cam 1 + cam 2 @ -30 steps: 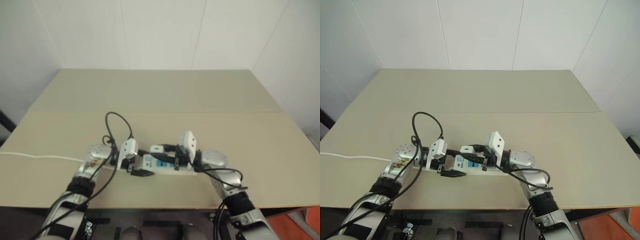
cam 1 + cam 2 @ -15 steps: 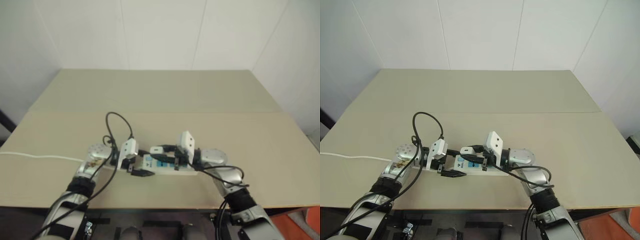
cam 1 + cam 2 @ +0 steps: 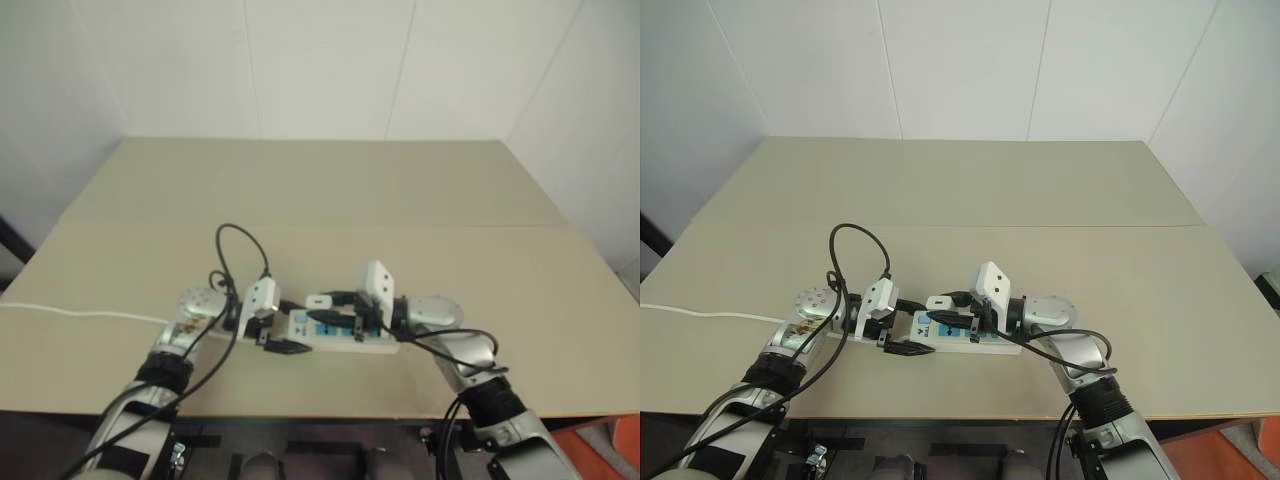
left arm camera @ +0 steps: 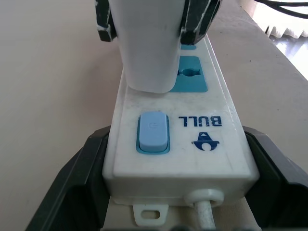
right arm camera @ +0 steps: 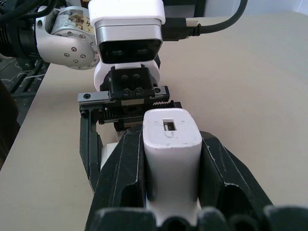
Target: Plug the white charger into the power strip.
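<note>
From the head views, the power strip [image 3: 970, 335] lies on the tan table [image 3: 970, 190] near its front edge, between the two arms.

In the left wrist view, "BULL" is printed on the strip beside a blue switch [image 4: 153, 132]. The left gripper [image 4: 175, 192] is clamped on the strip's cord end, a black finger on each side.

In the right wrist view, the right gripper [image 5: 172, 163] squeezes the white charger [image 5: 172, 144] between its fingers; the left wrist view shows the charger's end against the strip's top face.
</note>
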